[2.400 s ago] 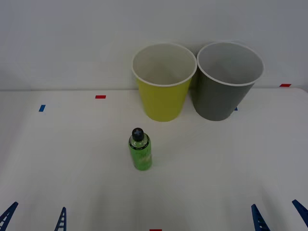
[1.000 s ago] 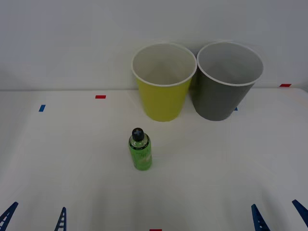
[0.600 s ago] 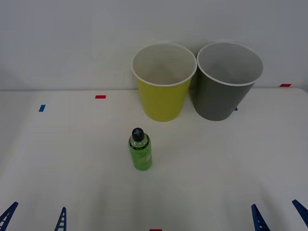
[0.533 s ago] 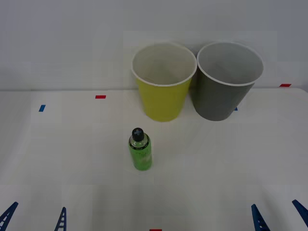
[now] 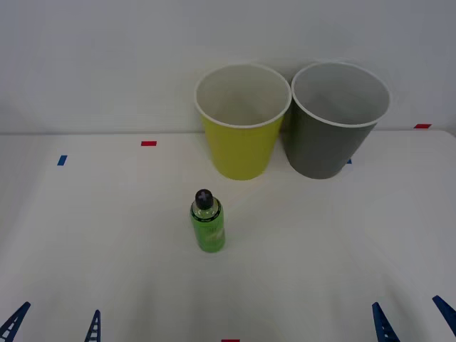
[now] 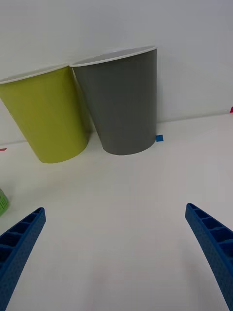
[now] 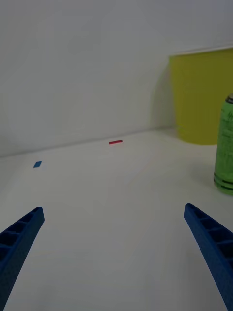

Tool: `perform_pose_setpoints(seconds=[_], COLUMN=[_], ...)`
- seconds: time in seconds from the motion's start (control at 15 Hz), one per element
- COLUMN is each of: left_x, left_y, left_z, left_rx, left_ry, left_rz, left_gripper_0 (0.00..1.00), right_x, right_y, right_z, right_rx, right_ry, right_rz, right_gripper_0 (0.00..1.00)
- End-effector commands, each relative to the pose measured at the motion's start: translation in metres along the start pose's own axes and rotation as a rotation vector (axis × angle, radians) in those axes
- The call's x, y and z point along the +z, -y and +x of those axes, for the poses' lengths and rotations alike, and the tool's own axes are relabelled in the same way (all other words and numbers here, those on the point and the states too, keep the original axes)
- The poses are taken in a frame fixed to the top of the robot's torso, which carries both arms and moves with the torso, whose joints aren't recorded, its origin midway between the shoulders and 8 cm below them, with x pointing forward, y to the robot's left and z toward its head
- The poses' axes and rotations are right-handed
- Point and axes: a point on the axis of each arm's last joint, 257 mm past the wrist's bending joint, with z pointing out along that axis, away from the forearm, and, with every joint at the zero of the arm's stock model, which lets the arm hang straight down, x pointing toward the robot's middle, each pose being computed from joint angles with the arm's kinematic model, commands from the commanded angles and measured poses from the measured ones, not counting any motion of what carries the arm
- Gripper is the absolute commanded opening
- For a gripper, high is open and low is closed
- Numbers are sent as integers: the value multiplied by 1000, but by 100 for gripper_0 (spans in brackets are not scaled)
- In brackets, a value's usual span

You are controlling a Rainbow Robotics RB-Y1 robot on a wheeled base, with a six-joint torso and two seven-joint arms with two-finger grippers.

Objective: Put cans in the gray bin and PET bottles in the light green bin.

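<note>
Front view: bottle [image 5: 207,221] stands upright on the white table [image 5: 107,235], black cap up, ahead of both grippers and closer to the left one. Green bin [image 5: 243,121] and gray bin [image 5: 338,117] sit side by side at the far edge by the wall, rims just about touching, green bin straight behind the bottle, gray bin ahead of the right gripper.

Left gripper [image 5: 53,326] low at the near edge, fingers spread wide, holding nothing. Vs 0.5 s ago its tips sit a bit lower and further out toward the near edge, so a small pull-back or dip; bottle and bins haven't moved. Right gripper [image 5: 413,322] at the near right edge, also wide open and empty, same spot as before.

Left wrist view: bottle [image 7: 223,146] ahead and off to the inner side, green bin [image 7: 201,95] behind it; red [image 7: 115,142] and blue [image 7: 37,164] tape marks on the table ahead.

Right wrist view: both bins ahead, well apart from the fingers [image 6: 213,243].
</note>
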Motion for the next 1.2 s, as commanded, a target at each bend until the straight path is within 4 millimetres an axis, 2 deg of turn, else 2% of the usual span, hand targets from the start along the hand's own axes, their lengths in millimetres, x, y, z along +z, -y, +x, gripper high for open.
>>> perform_pose_setpoints(seconds=[0.07, 0.33, 0.8, 1.0, 1.2], left_x=[-1, 6, 43, 62, 90], left_y=[6, 20, 42, 51, 60], left_z=[4, 7, 16, 21, 21], left_rx=[27, 46, 105, 115, 98], left_ry=[-9, 21, 85, 99, 128], left_rz=[64, 170, 402, 452, 486], left_gripper_0=[100, 100, 100, 100, 100], right_x=[0, 0, 0, 0, 0], right_y=[0, 0, 0, 0, 0], right_z=[0, 0, 0, 0, 0], right_rx=[0, 0, 0, 0, 0], right_ry=[0, 0, 0, 0, 0], right_rz=[0, 0, 0, 0, 0], right_gripper_0=[100, 100, 99, 99, 100])
